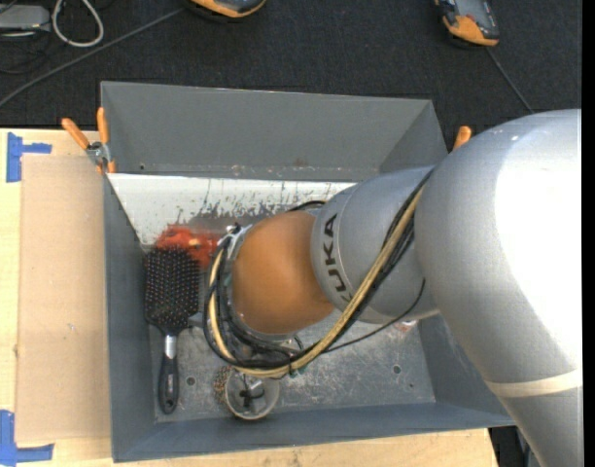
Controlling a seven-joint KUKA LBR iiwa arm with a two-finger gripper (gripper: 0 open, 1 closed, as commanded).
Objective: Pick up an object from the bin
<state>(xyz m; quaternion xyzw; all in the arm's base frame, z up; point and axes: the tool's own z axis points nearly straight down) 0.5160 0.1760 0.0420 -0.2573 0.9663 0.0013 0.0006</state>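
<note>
My gripper [249, 395] hangs low over the bin's front floor, just under the arm's orange cover, which hides most of it. A small brownish thing [223, 385] lies right at its left side; what it is I cannot make out. A black hairbrush [171, 300] lies lengthwise along the bin's left wall, bristle head toward the back and handle toward the front, a short way left of the gripper. Behind the brush head lies a red-orange thing [187, 238], partly covered by the arm.
The arm with its orange cover and looped cables reaches in from the right and covers the bin's middle and right. The bin's front wall is close below the gripper. Bare scratched floor shows at the front right.
</note>
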